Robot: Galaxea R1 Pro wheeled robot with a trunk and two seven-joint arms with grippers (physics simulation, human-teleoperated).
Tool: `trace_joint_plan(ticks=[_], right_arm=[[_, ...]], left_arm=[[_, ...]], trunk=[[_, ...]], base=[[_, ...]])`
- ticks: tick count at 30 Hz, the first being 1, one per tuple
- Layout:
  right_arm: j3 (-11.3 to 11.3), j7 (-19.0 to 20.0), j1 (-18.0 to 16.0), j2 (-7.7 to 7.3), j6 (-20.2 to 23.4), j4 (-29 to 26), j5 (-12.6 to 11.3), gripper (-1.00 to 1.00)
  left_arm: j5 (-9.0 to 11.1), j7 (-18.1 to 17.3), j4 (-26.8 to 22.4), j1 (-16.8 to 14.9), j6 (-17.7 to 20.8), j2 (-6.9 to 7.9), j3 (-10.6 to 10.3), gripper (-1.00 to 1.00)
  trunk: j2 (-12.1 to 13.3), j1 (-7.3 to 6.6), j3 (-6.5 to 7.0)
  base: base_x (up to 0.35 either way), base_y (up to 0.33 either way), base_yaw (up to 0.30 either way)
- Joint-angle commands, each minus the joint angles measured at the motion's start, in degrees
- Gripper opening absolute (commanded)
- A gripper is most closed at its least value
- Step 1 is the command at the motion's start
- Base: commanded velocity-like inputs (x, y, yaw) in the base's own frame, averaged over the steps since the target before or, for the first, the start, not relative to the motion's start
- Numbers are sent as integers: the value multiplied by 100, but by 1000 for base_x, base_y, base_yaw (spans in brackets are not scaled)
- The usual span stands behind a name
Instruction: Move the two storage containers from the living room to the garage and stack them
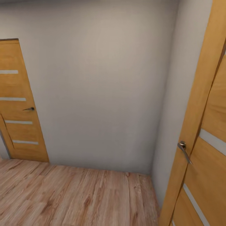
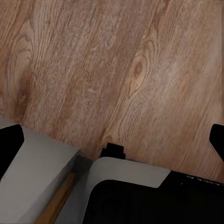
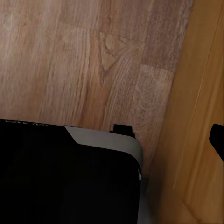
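Hallway, wood-plank floor (image 1: 62, 194), grey wall (image 1: 94, 78), orange-brown doors left (image 1: 18, 103) and right (image 1: 204, 141) — I see no containers, direction unknown; both my end effectors' states: cannot tell.

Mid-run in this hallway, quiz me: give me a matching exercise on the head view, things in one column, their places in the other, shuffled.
Things:
1. orange-brown wooden door with a small dark handle
2. orange-brown wooden door with a silver lever handle
3. plain pale grey wall
4. light wood-plank floor

Places:
A. along the bottom
B. far left
C. centre, straight ahead
D. near right

Pairs: 1-B, 2-D, 3-C, 4-A
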Motion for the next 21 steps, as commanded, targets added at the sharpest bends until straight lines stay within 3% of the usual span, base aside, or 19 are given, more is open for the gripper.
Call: trace_joint_plan(ticks=[1,21], right_arm=[[42,-3,-9,0,-29,16,7,100],[42,-10,-9,12,-39,13,0,100]], left_arm=[[34,6,5,-5,-19,-1,1,100],[34,6,5,-5,-19,-1,0,100]], trunk=[[-5,4,-8],[-5,4,-8]], base=[[321,0,0],[321,0,0]])
